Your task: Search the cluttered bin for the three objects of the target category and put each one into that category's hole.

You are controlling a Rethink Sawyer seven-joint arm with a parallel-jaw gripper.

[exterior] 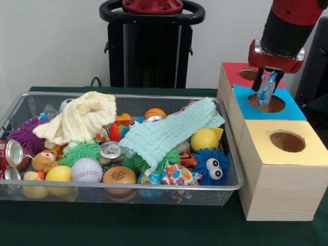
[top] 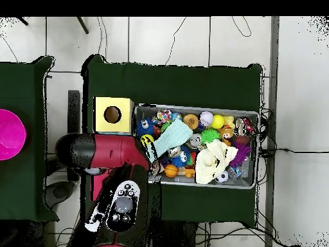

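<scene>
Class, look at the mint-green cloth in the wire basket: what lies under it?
Under the green cloth the edges of a drink can, a spiky green ball and a yellow ball show. Whatever sits beneath its middle is covered.

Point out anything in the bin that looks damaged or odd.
Several silver drink cans look crushed and lie among the toys in the wire mesh bin. Two knitted cloths, cream and mint green, lie draped over the pile, hiding what lies beneath.

crinkled clear-and-blue wrapper (exterior: pixel 266 88) held upright over the blue-topped box (exterior: pixel 294 108).
the wrapper hangs between the gripper's (exterior: pixel 267 76) fingers, its lower end at the round hole (exterior: pixel 267 103); red-topped (exterior: pixel 231 72) and yellow-topped (exterior: pixel 312 148) boxes flank it, beside the cluttered wire bin (exterior: pixel 154 192).
</scene>
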